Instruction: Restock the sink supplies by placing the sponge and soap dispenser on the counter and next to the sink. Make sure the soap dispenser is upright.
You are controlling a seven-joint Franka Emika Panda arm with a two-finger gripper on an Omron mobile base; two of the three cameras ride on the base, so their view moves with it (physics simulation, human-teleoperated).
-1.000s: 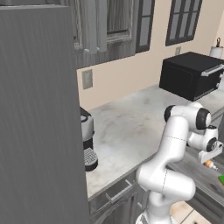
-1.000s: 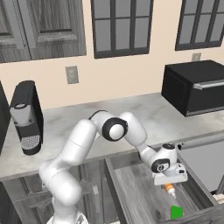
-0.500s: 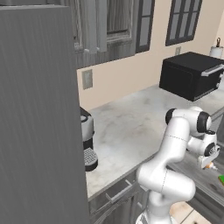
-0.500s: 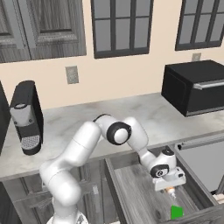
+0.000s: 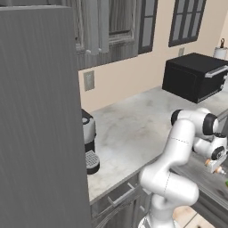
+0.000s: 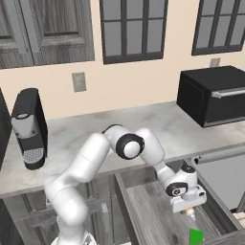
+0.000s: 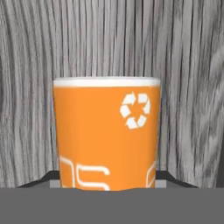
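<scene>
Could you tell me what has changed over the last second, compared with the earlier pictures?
The gripper has come down into the open drawer and closed on the soap dispenser, which it had been hovering over with its jaws wide. The sponge stays on the drawer floor just beyond it. The microwave, coffee machine and counter are unchanged, and the base has not driven.

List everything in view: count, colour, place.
orange-amber soap dispenser bottle: 1, orange, in the open drawer, between the gripper's fingers
bright green flat sponge: 1, green, drawer floor, near front
grey wood-grain open drawer: 1, grey, below the counter
light marbled stone counter: 1, grey-white
black boxy microwave: 1, black, counter right
black-and-grey coffee machine: 1, counter left
beige wall outlet plates: 2, wall
white arm's gripper: 1, shut on the bottle
</scene>
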